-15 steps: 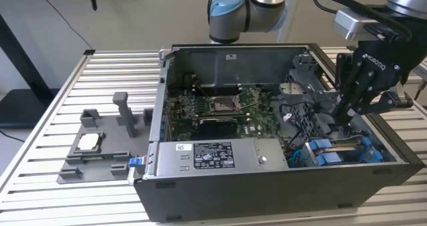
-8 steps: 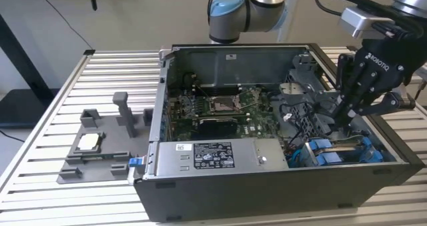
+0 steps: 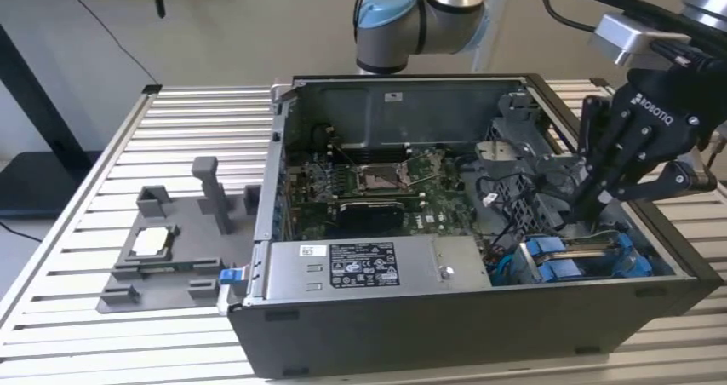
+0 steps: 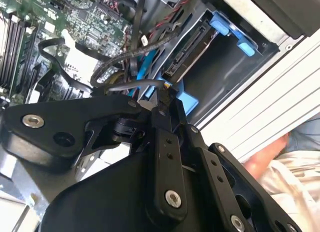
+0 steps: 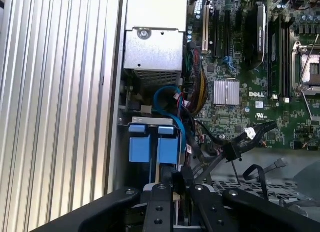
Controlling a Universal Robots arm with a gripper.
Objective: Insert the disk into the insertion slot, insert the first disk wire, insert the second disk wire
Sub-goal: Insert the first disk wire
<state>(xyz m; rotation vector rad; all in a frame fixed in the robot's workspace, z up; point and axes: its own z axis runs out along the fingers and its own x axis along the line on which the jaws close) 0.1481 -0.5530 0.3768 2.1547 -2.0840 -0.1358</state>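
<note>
The disk (image 3: pixel 587 253) sits in the insertion slot (image 3: pixel 636 276) at the case's corner on the exterior view's right, its blue carrier tabs (image 5: pixel 150 144) showing at the mouth. In the second wrist view the disk's edge (image 4: pixel 192 49) lies inside the blue frame (image 4: pixel 229 29). My gripper (image 3: pixel 586 217) reaches down into the case just above the slot. Its fingertips (image 4: pixel 161 103) are pressed together on the connector end of a black disk wire (image 4: pixel 125 85), right next to the blue carrier. In the first wrist view the gripper (image 5: pixel 172 186) hangs over the blue tabs.
The open black case (image 3: pixel 455 334) lies on a slatted aluminium table (image 3: pixel 68 232). Inside are the motherboard (image 3: pixel 375 181), a silver power supply (image 3: pixel 363 266) and loose black cables (image 5: pixel 245 137). A grey fixture (image 3: pixel 159 257) stands on the exterior view's left. A person's hand (image 4: pixel 267 157) is beyond the table edge.
</note>
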